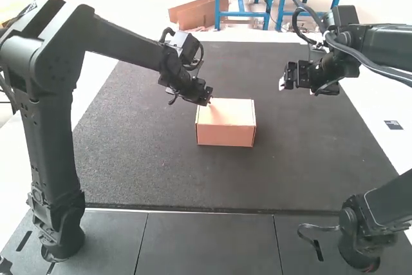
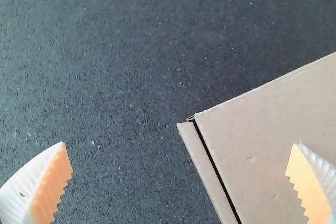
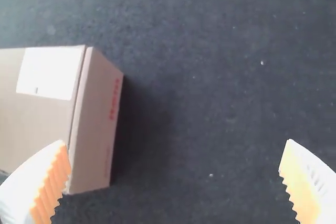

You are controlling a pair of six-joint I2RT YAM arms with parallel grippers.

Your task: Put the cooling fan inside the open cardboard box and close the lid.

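One cardboard box sits closed on matting.

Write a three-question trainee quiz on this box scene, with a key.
1. True or false: the cardboard box has its lid shut.
2. Which hand hangs over a corner of the box? A) left hand B) right hand C) neither
3. Fill in: both hands have their fingers ____.
Key: 1 true; 2 A; 3 open.
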